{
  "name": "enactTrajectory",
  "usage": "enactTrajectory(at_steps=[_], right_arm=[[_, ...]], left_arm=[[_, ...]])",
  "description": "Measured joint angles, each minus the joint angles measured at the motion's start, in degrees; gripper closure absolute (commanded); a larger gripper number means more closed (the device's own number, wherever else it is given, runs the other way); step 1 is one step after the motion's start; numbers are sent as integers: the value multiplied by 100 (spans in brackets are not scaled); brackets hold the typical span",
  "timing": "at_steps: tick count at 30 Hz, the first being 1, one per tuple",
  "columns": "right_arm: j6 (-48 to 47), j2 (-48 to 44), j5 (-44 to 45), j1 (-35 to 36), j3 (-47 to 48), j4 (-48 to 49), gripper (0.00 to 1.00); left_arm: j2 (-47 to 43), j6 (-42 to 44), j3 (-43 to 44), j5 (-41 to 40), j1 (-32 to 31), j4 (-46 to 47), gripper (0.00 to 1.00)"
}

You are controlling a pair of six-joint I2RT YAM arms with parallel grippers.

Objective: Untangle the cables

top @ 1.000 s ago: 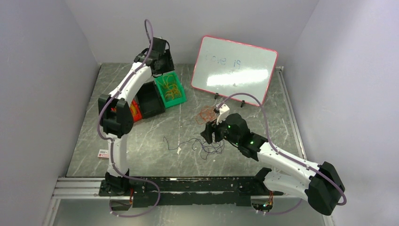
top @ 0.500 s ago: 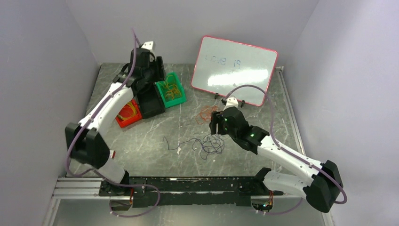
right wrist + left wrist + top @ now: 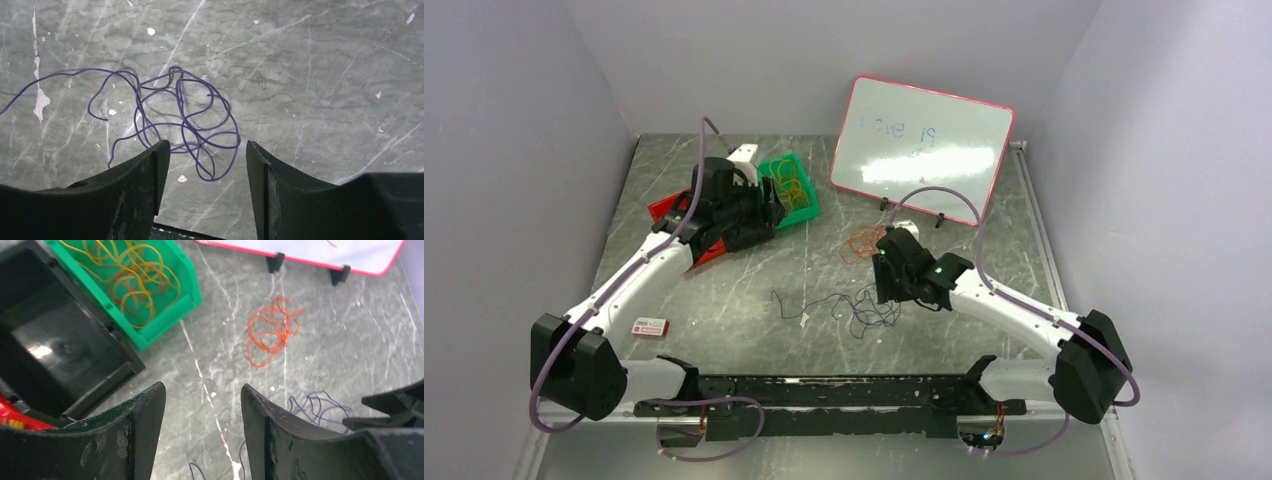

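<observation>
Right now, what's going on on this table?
It's a cable-untangling job, and nothing is gripped yet. The right gripper hangs open over the purple cable, a loose tangle on the table. The left gripper is open and empty near the green bin, which holds the yellow cables. The orange cable lies loose on the table.

Overhead camera spans table (image 3: 724,295); 2 close, downward wrist cameras share purple cable (image 3: 871,313).

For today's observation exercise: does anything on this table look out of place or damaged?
Orange cable and purple cable lie tangled on the scratched, chipped tabletop, outside the green bin.
</observation>
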Motion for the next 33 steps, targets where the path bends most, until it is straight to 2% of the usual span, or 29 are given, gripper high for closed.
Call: enactTrajectory(at_steps=[7, 12, 16, 17, 24, 33], right_arm=[[-116, 210, -81, -70, -170, 315, 54], [-293, 522, -116, -192, -328, 662, 76], [-409, 426, -138, -201, -334, 793, 97], [-435, 337, -151, -203, -334, 804, 100], [-570, -492, -304, -205, 11, 667, 100], [-737, -990, -612, -205, 1475, 374, 100]], left_arm=[[-22, 2, -219, 271, -173, 92, 39], [-22, 4, -219, 289, -184, 133, 40], [-22, 2, -219, 308, -184, 151, 39], [-22, -2, -223, 326, -186, 175, 39], [-81, -184, -466, 656, -195, 743, 35], [-654, -345, -1333, 1397, -236, 2249, 29]])
